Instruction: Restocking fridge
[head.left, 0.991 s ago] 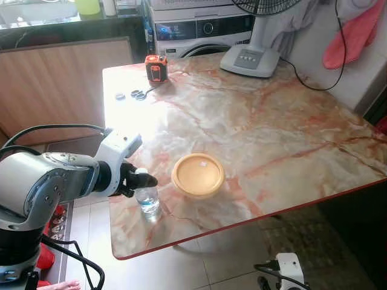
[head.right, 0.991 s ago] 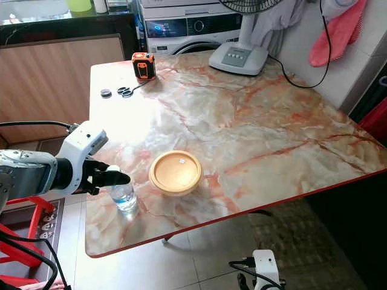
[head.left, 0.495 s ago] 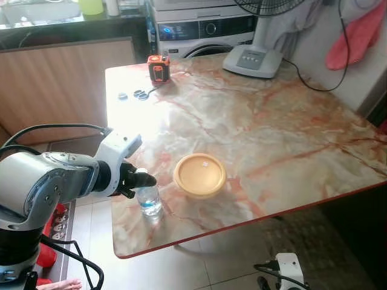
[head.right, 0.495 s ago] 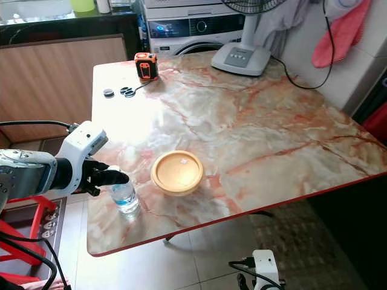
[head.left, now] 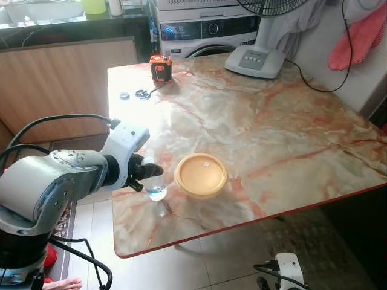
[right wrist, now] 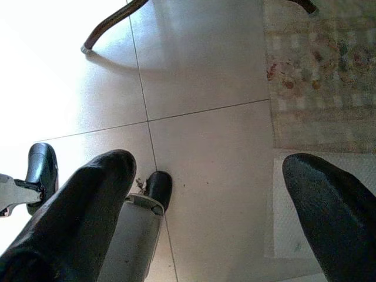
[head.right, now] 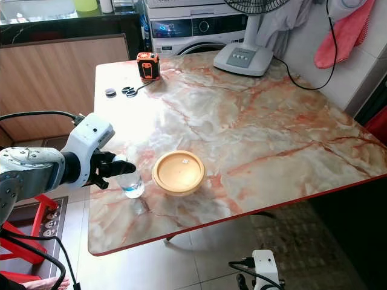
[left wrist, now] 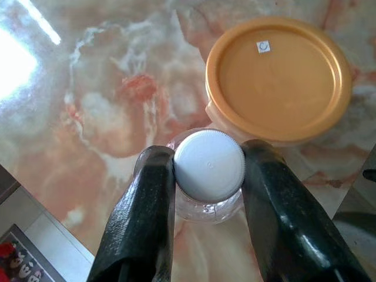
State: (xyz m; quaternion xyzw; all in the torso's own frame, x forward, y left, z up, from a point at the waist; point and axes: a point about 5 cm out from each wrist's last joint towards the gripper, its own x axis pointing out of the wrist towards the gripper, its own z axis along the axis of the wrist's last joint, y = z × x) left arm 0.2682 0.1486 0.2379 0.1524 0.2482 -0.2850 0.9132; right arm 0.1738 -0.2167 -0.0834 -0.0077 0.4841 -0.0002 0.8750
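A small clear water bottle [head.left: 155,187] with a white cap [left wrist: 209,165] is held just off the marble table near its front left corner. My left gripper [left wrist: 208,170] reaches in from the left and is shut on the bottle's cap, one black finger on each side. Just right of the bottle sits a round orange-lidded container [head.left: 201,175]. My right gripper [right wrist: 211,200] hangs idle below the table, open, pointing at the tiled floor.
The pink marble table [head.left: 272,127] has a red edge. At its far left lie an orange tape measure [head.left: 159,67] and small dark caps [head.left: 134,94]. A fan base [head.left: 262,60] stands at the back; a washing machine [head.left: 205,30] is behind. A rug [right wrist: 320,70] lies on the floor.
The left gripper has risen slightly, lifting the bottle off the table. The camera view has drifted a little.
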